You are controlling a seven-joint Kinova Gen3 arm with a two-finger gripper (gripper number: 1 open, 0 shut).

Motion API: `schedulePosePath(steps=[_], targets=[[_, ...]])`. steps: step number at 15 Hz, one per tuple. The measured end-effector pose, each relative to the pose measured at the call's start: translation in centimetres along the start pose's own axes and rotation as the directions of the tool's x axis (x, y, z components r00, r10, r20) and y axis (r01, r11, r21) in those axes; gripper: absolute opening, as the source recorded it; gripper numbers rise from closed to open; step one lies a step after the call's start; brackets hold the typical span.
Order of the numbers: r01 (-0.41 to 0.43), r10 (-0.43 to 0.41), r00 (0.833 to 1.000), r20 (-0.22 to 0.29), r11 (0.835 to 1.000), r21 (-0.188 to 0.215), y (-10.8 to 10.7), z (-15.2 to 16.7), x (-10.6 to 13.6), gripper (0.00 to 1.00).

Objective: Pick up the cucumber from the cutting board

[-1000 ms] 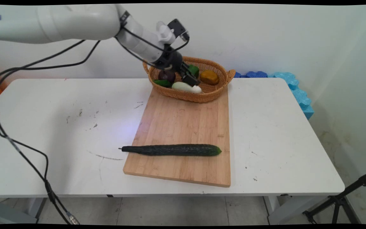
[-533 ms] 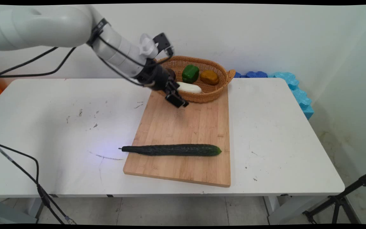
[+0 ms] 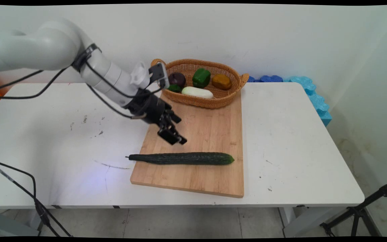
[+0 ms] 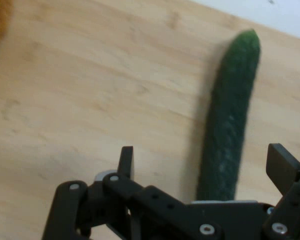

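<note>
Cucumber (image 3: 181,158) lies just below open gripper (image 3: 174,137).

White table (image 3: 281,141), scuffed with dark marks on its left half. Wooden cutting board (image 3: 210,134) lies at centre; long dark green cucumber (image 3: 180,158) rests crosswise on its near part, stem end overhanging the board's left edge. Wicker basket (image 3: 228,97) sits on the board's far end, holding a purple vegetable (image 3: 177,79), green pepper (image 3: 201,77), brownish-yellow pepper (image 3: 221,81) and white eggplant (image 3: 197,92). Blue foam pieces (image 3: 309,90) stand behind the table's right far corner.
</note>
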Motion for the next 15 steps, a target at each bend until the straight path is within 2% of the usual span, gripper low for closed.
schedulePosePath(steps=[5, 12, 13, 15], targets=[[-0.026, 0.028, 0.999, 0.028, 0.997, -0.069, 0.5, 2.0, -3.1, 1.00], [-0.086, 0.092, 0.995, 0.044, 0.990, -0.107, 0.3, 4.8, -5.4, 1.00], [-0.097, 0.103, 0.994, 0.045, 0.989, -0.110, 0.3, 5.1, -5.6, 0.00], [-0.118, 0.123, 0.991, 0.045, 0.987, -0.114, 0.2, 5.7, -6.0, 0.00]])
